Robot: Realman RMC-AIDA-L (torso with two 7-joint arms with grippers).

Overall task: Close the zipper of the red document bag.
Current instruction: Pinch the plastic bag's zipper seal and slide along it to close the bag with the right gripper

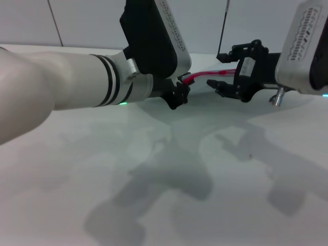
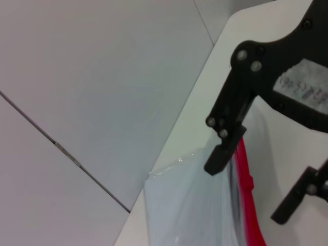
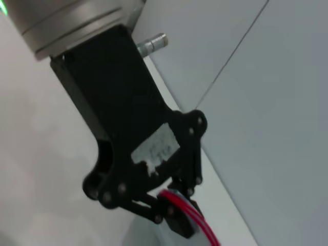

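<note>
The red document bag (image 2: 184, 207) is a pale translucent pouch held up above the table by my left gripper. Its zipper (image 1: 205, 76) is a thin red strip running between my two grippers. My left gripper (image 1: 179, 93) is at the strip's left end. The right wrist view shows the left gripper (image 3: 174, 212) shut on the zipper (image 3: 202, 225) there. My right gripper (image 1: 219, 73) is at the strip's right part. In the left wrist view the right gripper (image 2: 249, 189) is open, with the zipper (image 2: 245, 169) passing between its fingers. In the head view the arms hide most of the bag.
The white table (image 1: 179, 169) stretches from below the bag toward me and carries only the arms' shadows. A pale panelled wall (image 2: 102, 92) rises just behind the table's far edge. My left forearm (image 1: 56, 82) crosses the left of the head view.
</note>
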